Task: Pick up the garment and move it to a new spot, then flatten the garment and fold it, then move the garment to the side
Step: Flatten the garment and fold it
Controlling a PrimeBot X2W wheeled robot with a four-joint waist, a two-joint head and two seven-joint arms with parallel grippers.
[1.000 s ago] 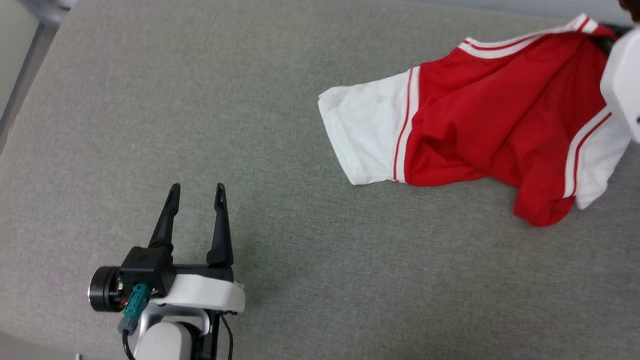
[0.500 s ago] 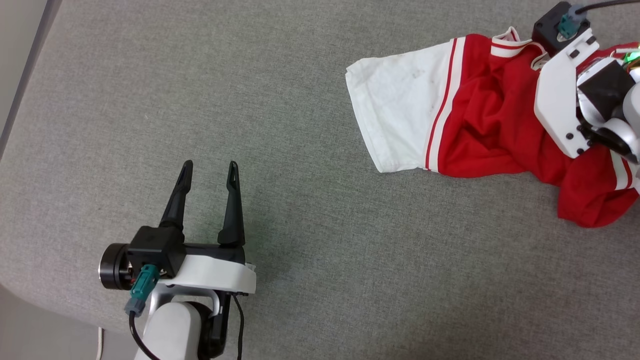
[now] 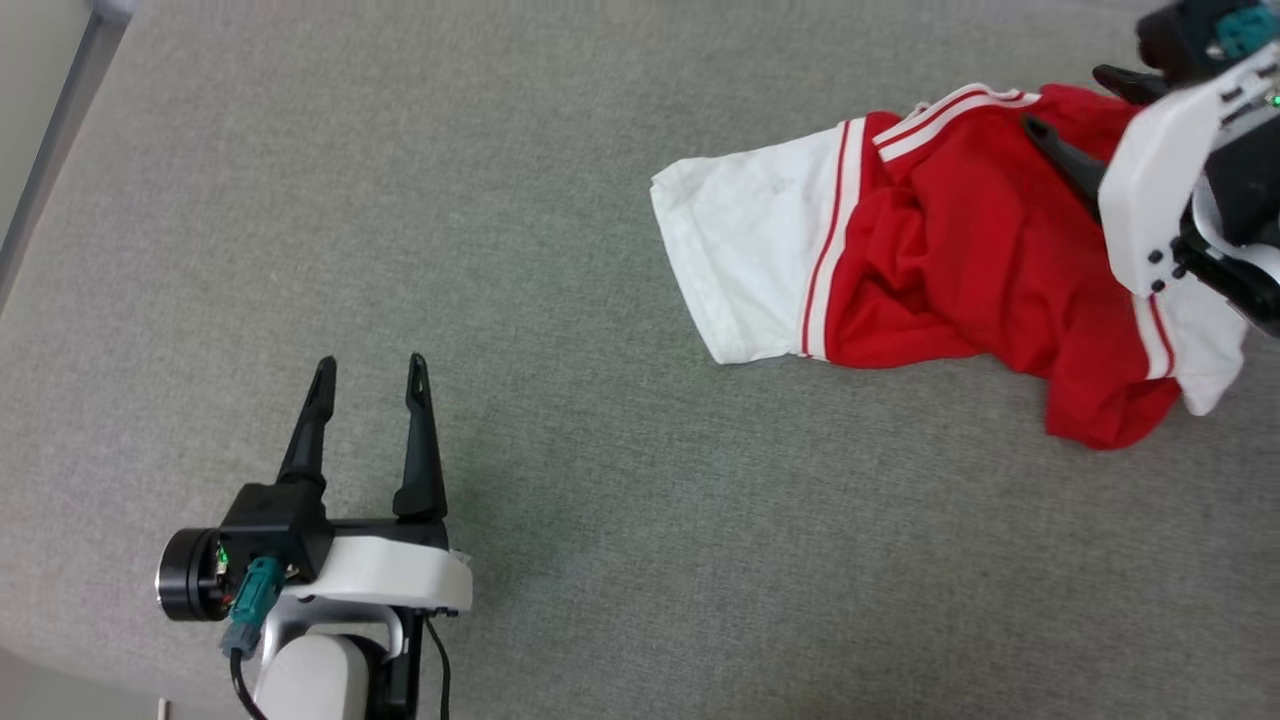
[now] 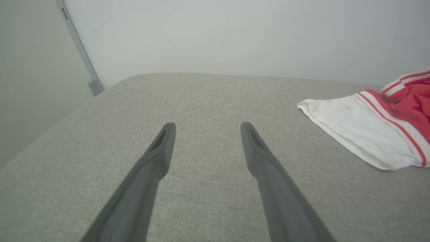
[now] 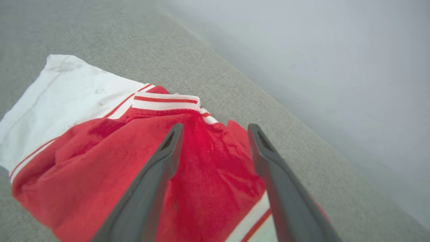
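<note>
- Grey fabric worktop (image 3: 560, 180) is backed by a pale wall (image 4: 235, 33). The garment (image 3: 960, 250) is laid rumpled toward the far right corner, with one white sleeve (image 3: 750, 250) spread toward the middle.
- Right gripper (image 3: 1065, 98) is held over the red body, fingers apart, nothing clamped. Left gripper (image 3: 370, 365) is held toward the near left corner, likewise spread and empty.
- Progress, as judged: the garment appears set down at a spot; flattening, folding and the move aside are left.
- Left wrist view: a grey post (image 4: 80, 50) is shown at the far left corner. Right wrist view: striped trim (image 5: 164, 101) is shown close, folded over red cloth.
</note>
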